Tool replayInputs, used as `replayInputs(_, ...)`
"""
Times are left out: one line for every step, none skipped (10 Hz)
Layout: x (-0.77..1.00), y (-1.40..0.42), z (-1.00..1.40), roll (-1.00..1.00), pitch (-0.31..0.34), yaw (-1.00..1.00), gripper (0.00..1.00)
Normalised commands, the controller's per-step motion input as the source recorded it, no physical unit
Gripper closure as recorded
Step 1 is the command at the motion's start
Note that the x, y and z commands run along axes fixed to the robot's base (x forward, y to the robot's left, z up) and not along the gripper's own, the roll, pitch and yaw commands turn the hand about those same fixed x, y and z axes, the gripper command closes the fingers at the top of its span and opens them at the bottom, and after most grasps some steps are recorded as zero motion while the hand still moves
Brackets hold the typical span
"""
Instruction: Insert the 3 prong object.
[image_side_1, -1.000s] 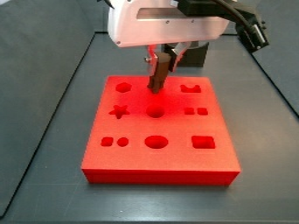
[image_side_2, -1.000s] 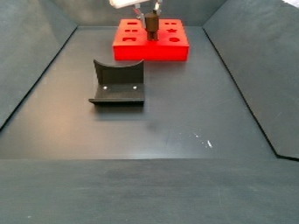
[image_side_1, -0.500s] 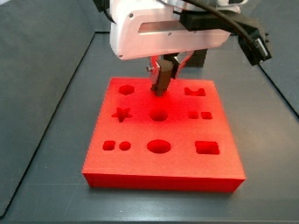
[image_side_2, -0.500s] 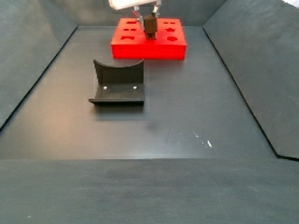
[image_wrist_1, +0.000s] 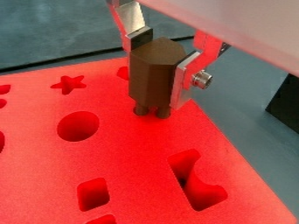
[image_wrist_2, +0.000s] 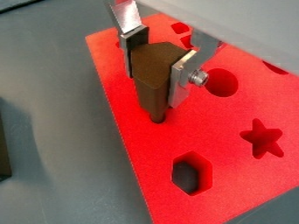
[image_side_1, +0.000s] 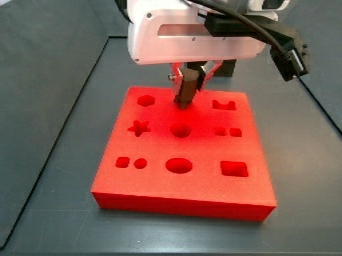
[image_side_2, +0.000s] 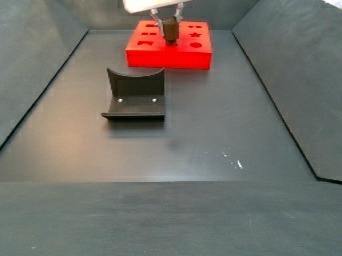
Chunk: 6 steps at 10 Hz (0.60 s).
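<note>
Nearest to us in a side view, the bare dark floor (image_side_2: 174, 190) fills the lower half of the frame, and the fixture (image_side_2: 134, 95) stands left of centre with nothing in it, well apart from the work. Farther back, at the top centre of that view, we find the red board (image_side_2: 171, 50), set flat so that its shaped holes open straight upward to a piece coming down from above. Over it, in the upper middle of a side view, we see the gripper (image_side_1: 187, 88) hanging under the white wrist housing, jaws clenched on the 3 prong object (image_side_1: 186, 86). In both wrist views we see why the hold is as it is: the fingers (image_wrist_1: 187, 72) clamp the upper flanks of the brown piece (image_wrist_1: 151, 77) and keep it upright, so its lower end stays free to enter the board. Short rounded prongs show at its foot in a wrist view, touching or just above the red surface; we cannot tell which. We judge the piece is being lined up with its hole, not yet seated.
</note>
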Motion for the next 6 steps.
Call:
replayInputs(0.0, -0.1, -0.55, 0.03, 0.277, -0.18, 1.0)
replayInputs(0.01, -0.11, -0.63, 0.02, 0.249, -0.18, 1.0)
replayInputs(0.04, -0.17, -0.7, 0.02, 0.22, -0.15, 1.0)
replayInputs(0.02, -0.09, -0.72, 0.0, 0.224, -0.13, 1.0)
replayInputs(0.19, 0.0, -0.71, -0.15, 0.141, 0.0, 1.0)
replayInputs(0.1, 0.05, -0.49, -0.32, 0.066, 0.0, 1.0)
